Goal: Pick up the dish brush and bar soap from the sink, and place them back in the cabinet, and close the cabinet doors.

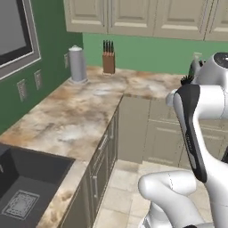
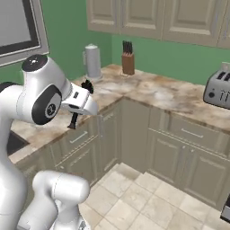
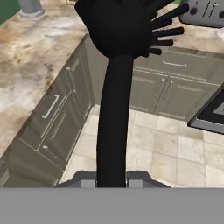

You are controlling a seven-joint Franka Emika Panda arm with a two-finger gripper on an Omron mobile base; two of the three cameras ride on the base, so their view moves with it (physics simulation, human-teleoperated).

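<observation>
Sink [image 1: 26, 178] at far left, a dark-grey rectangular basin with a square drain grate [image 1: 20, 204], lies sunk in the marbled tan-and-cream counter [image 1: 75, 113], low at the edge of the left base view. Along the green wall behind it stand a grey paper towel roll and a brown wooden knife block [image 1: 108, 60] with dark handles upright, both parked well back from the working edge, near each other but apart.

Right of them, the robot's gripper [image 2: 77, 112] is clamped on the dish brush [image 3: 114, 87], jaws pinched tight on the thin black handle. In the right base view the brush runs through the hand, its tufted head [image 2: 87, 85] poking above and the handle end hanging below, above the counter front. The hand view looks straight up that smooth, slightly curved handle to the bristly head [image 3: 116, 26], stiff black bristles fanning out to one side. Carried by the handle, the bristles stay free of the fingers, which should let the brush be set on a shelf head first.

Beige raised-panel base cabinets [image 2: 170, 152] with slim grey bar pulls turn the corner below, over pale stone floor tiles [image 2: 148, 197]. Farther right a grey metal toaster [image 2: 218, 92] sits on the counter. Beige panelled fronts [image 2: 134, 15] line the wall above; whether any belongs to the target cabinet is hard to say from these angles.
</observation>
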